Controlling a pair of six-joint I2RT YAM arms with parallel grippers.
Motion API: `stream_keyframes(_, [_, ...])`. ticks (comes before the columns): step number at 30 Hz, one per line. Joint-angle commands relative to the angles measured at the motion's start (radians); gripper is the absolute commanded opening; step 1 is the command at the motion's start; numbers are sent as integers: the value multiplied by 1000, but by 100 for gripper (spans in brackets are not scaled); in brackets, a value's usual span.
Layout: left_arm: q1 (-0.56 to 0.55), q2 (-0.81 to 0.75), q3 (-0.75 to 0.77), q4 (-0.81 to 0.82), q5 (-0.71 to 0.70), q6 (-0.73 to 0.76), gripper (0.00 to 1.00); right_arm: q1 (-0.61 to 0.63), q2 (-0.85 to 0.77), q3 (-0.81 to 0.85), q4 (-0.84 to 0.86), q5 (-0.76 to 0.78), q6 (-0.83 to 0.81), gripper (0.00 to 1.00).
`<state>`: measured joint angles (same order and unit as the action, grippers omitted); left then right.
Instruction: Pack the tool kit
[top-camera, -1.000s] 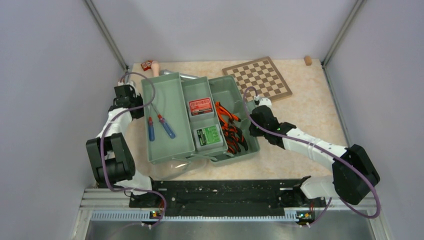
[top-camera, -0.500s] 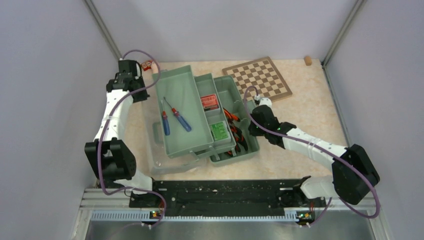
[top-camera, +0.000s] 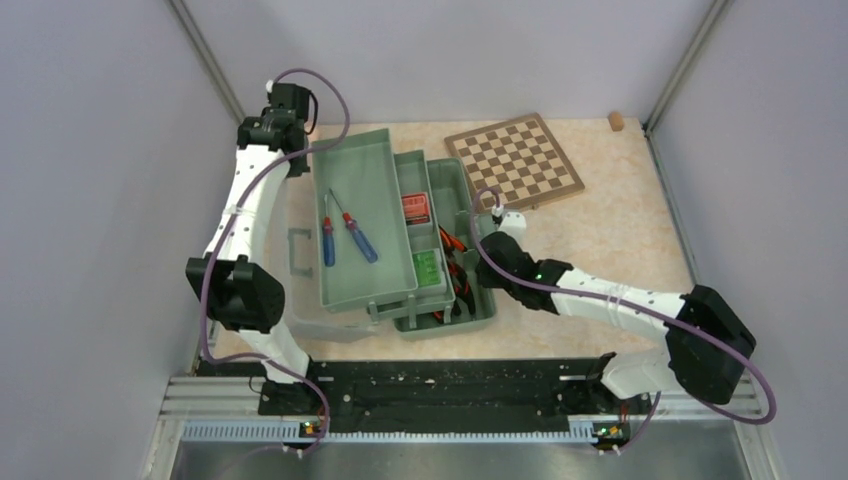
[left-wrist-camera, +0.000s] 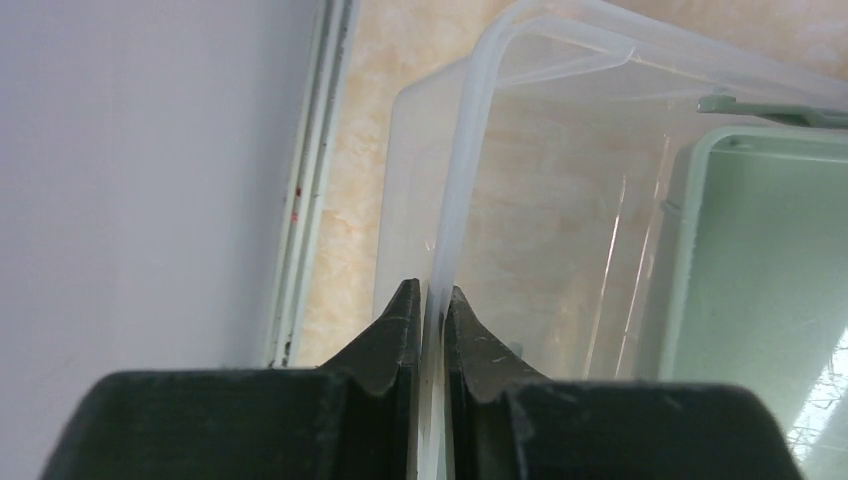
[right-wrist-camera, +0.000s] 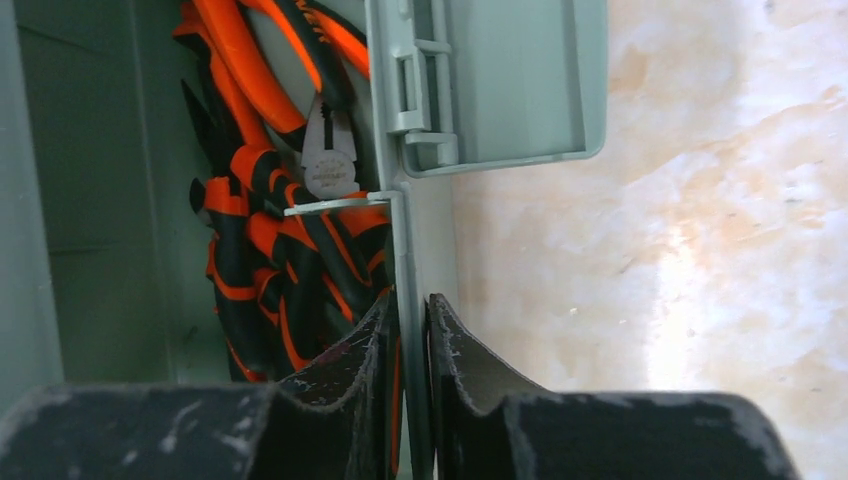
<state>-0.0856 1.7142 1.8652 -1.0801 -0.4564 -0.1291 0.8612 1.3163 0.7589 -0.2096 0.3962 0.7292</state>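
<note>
1. A green toolbox (top-camera: 480, 300) stands open in the middle of the desk (top-camera: 620, 230), its trays stepped out to the left
2. Two screwdrivers (top-camera: 364, 247) lie in the top tray (top-camera: 360, 170); a red case (top-camera: 416, 208) and a green case (top-camera: 428, 268) lie in the tray below; orange pliers (right-wrist-camera: 270, 230) fill the base
3. The left jaws, at the far left corner of the box, are pinched on the rim of the clear lid (left-wrist-camera: 540, 200), which runs straight out from between them
4. The right jaws straddle the toolbox's right wall, one inside beside the pliers, one outside over the desk; the gap is narrow, and I cannot tell whether they press on the wall
5. A chessboard (top-camera: 515, 160) lies far right, apart from the box
</note>
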Motion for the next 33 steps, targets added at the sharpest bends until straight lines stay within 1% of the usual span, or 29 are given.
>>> stream_keyframes(1, [-14, -2, 170, 59, -196, -30, 0, 95, 16, 25, 131, -77, 139, 20])
stream_keyframes(8, [-116, 64, 324, 68, -339, 47, 0, 128, 26, -7, 199, -131, 211, 35])
stream_keyframes(12, [-185, 77, 329, 94, -427, 75, 0, 130, 22, -33, 273, -153, 249, 42])
stream_keyframes(17, [-297, 87, 325, 153, -560, 118, 0, 132, 25, -85, 388, -196, 297, 46])
stream_keyframes(21, [-415, 95, 324, 256, -673, 220, 0, 132, 37, -111, 434, -208, 326, 46])
stream_keyframes(24, [-497, 110, 317, 370, -760, 322, 0, 132, 40, -124, 452, -210, 338, 47])
stream_keyframes(27, [-570, 109, 267, 542, -820, 460, 1, 132, 37, -138, 461, -200, 346, 48])
stream_keyframes(30, [-647, 116, 203, 797, -882, 638, 4, 132, 36, -151, 478, -191, 353, 48])
stream_keyframes(33, [-713, 149, 160, 1071, -940, 853, 13, 133, 40, -162, 498, -188, 365, 48])
